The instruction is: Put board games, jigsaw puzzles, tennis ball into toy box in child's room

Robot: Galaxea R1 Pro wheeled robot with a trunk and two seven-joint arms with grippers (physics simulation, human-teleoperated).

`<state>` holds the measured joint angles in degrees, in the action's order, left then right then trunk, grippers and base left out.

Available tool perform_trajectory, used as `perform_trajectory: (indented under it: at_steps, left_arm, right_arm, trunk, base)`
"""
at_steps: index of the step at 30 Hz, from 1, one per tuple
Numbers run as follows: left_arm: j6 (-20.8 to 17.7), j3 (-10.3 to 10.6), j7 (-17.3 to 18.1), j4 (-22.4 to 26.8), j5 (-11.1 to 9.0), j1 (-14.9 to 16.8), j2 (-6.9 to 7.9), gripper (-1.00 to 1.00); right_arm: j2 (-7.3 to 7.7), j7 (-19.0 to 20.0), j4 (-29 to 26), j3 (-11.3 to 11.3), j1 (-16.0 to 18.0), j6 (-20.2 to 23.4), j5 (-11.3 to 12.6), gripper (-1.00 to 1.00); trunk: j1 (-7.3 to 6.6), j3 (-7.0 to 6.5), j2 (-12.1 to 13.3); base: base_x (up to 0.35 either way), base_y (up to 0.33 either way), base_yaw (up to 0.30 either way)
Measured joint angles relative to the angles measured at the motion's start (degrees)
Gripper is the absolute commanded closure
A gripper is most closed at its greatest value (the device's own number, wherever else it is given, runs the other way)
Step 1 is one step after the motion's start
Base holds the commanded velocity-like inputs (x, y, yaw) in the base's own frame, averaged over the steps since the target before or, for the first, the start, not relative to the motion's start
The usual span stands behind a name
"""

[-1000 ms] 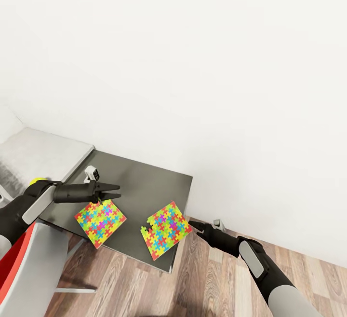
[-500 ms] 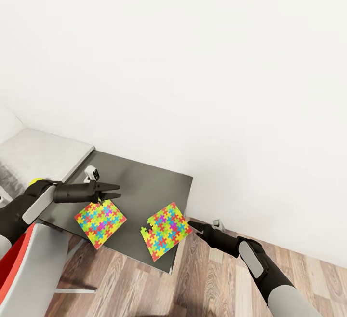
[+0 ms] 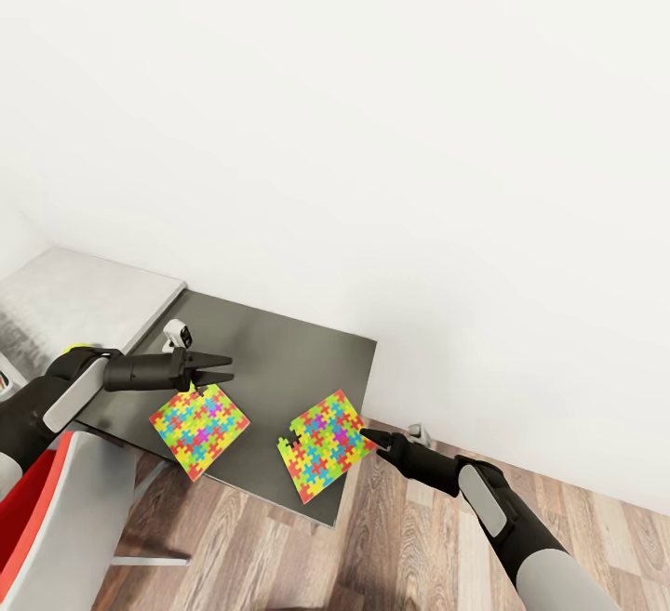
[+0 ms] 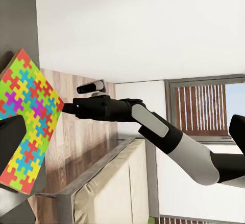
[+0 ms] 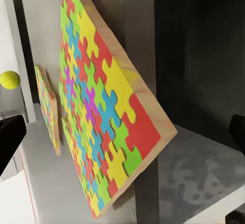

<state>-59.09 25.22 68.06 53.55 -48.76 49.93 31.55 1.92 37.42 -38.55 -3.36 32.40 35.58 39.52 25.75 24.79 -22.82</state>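
I count two jigsaw puzzles on the dark grey low part of the table point(image 3: 270, 351), both lying flat near its front edge and well apart from each other. The left puzzle point(image 3: 199, 417) sits just under and in front of my left claw point(image 3: 226, 371); its near corner reaches the table edge. The right puzzle point(image 3: 330, 444) has its right corner just off the tip of my right claw point(image 3: 366, 433), and I cannot tell whether they touch. In the right wrist view that puzzle point(image 5: 104, 106) shows as a thick board with a wooden rim, with the other puzzle point(image 5: 47, 106) behind it.

One tennis ball point(image 3: 76, 349) peeks out behind my left forearm, mostly hidden by the arm; in the right wrist view it point(image 5: 10, 80) is a small yellow-green dot far beyond both puzzles.

The left claw hovers above the table with its fingers wide apart and nothing between them. The right claw comes to a narrow point in the head view; I cannot tell whether its fingers are together or apart.

Further left the white tabletop point(image 3: 84, 290) is cut off by the frame. A red and white chair point(image 3: 56, 509) stands at my lower left, over a wooden floor point(image 3: 372, 555), with a plain white wall point(image 3: 372, 127) behind.
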Motion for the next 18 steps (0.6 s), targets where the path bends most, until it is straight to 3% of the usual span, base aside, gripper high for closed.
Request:
perform_trajectory:
  at_steps: [18]
  left_arm:
    - [0.00, -0.03, 0.00, 0.26, 0.08, 0.01, -0.05, -1.00]
  right_arm:
    - [0.12, 0.00, 0.00, -0.08, 0.00, 0.09, 0.00, -1.00]
  trunk:
    - [0.00, 0.00, 0.00]
  base:
    - [0.000, 0.032, 0.000]
